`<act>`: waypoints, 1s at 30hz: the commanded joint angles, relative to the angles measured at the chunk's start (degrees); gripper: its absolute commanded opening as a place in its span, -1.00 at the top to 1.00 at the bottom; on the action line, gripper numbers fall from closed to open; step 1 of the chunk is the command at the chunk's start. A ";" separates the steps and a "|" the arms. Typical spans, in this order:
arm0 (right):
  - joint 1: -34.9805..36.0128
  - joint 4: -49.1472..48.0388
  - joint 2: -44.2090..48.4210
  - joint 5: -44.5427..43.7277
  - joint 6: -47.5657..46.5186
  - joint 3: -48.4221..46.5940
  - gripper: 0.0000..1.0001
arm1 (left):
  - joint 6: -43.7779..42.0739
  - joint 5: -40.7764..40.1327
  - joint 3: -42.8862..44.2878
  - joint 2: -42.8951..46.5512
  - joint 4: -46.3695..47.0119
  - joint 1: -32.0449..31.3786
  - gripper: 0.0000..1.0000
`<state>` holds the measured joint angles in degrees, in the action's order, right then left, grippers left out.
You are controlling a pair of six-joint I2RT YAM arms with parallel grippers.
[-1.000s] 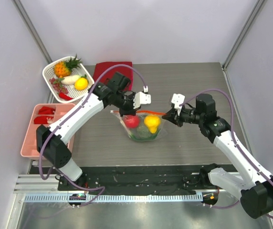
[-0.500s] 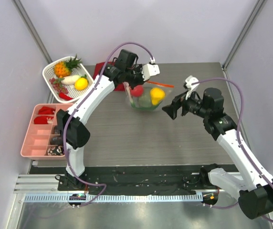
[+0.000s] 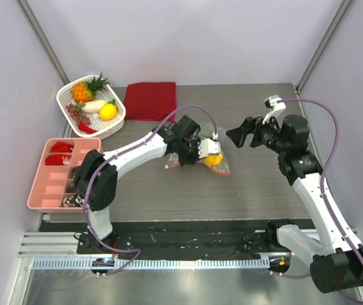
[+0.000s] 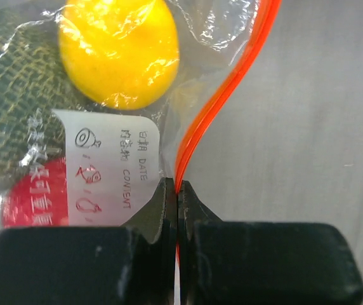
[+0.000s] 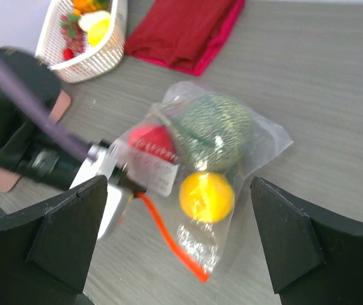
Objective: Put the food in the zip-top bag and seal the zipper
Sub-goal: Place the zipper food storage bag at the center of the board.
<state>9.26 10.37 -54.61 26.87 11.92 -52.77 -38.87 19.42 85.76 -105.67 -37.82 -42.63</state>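
Observation:
The zip-top bag lies on its side on the table's middle. Inside it are the food pieces: a netted green melon, a red apple and a yellow citrus. My left gripper is shut on the orange zipper near one end of the strip, and it shows low over the table at the bag's left side. The rest of the zipper trails loose across the table. My right gripper hangs wide open above the bag, holding nothing, up and to the right of it.
A white basket with toy fruit stands at the back left. A folded dark red cloth lies beside it. A pink divided tray sits along the left edge. Walls close in the left, right and back.
My right gripper opened, let go of the bag's edge and drew back to the right. My left arm swung the bag toward the back, then brought it down onto the table's middle.

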 commanded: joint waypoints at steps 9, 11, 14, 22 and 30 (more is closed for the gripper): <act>-2.93 5.97 2.93 -2.62 0.73 4.08 -0.99 | 21.02 3.43 -7.53 10.03 3.47 -6.24 0.01; -3.63 6.94 3.45 -2.62 1.08 4.08 -0.99 | 22.69 3.08 -7.18 11.79 2.93 -6.06 -0.38; -4.42 8.00 4.42 -2.62 1.52 3.47 -1.00 | 26.28 4.57 -5.60 16.18 2.14 -4.31 -0.99; -8.02 11.60 5.30 -2.35 2.14 1.18 -1.00 | 39.83 19.15 5.90 20.94 -10.57 17.91 -1.00; -12.94 15.99 2.67 -2.09 1.61 2.58 -0.99 | 40.37 22.05 1.28 25.59 -18.96 42.42 -1.00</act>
<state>-1.28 24.38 -50.74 25.12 13.74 -49.19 -0.54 34.61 92.12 -84.20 -50.37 -8.99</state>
